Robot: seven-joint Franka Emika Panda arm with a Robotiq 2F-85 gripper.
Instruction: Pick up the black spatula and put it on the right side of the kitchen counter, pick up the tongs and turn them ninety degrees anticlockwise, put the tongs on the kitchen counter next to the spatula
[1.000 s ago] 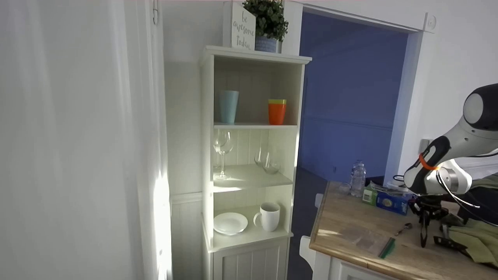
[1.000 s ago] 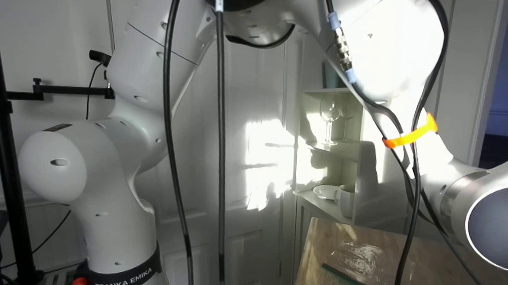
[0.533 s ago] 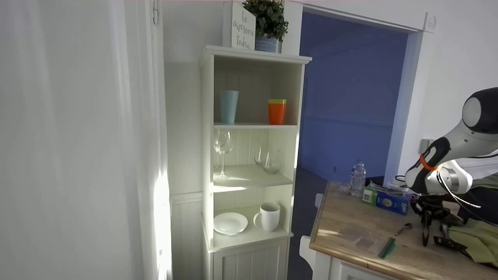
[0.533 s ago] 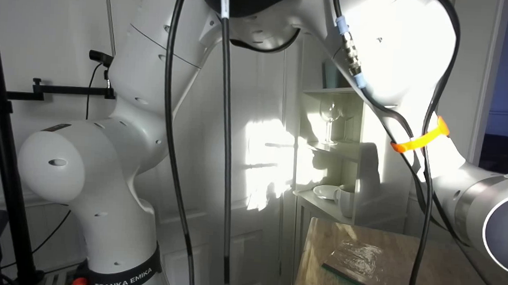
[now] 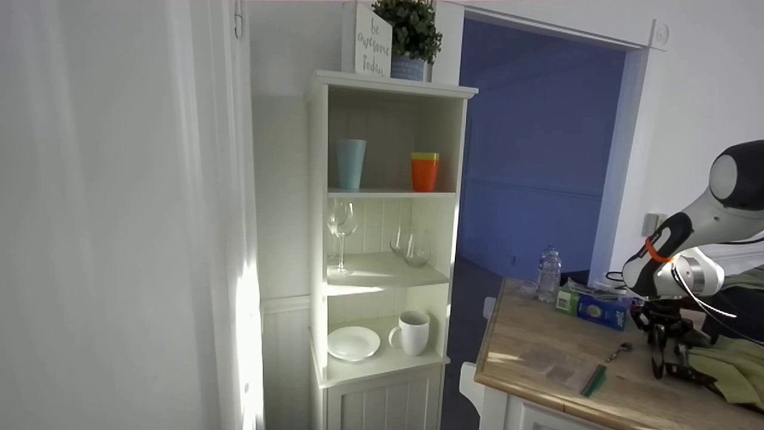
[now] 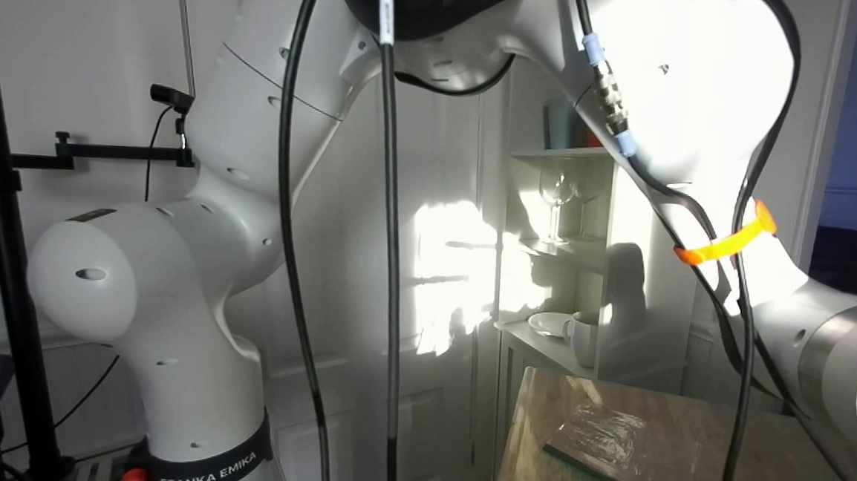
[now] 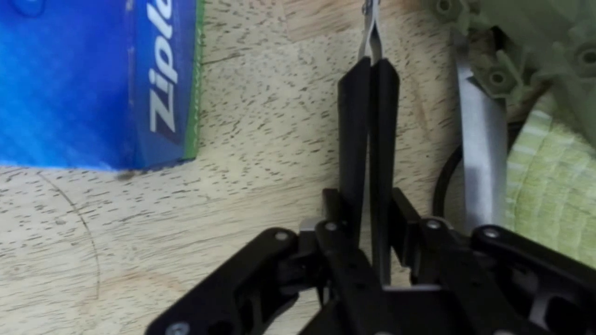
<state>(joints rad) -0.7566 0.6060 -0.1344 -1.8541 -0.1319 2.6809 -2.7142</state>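
Black two-finger gripper: nearly closed; slim black-handled metal tongs are clamped.
Tongs position: right of centre, wrist view.
Light-wood kitchen counter: shown lower right in both exterior views.

Wrist view crops the tongs up top, and that clear thing by the kitchen counter's far corner is blurred!

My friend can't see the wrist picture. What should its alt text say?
A black robot gripper holds silver metal tongs with long black handles over a light-wood counter. A blue Ziploc box sits left, a flat silver strip and ribbed yellow-green material right.
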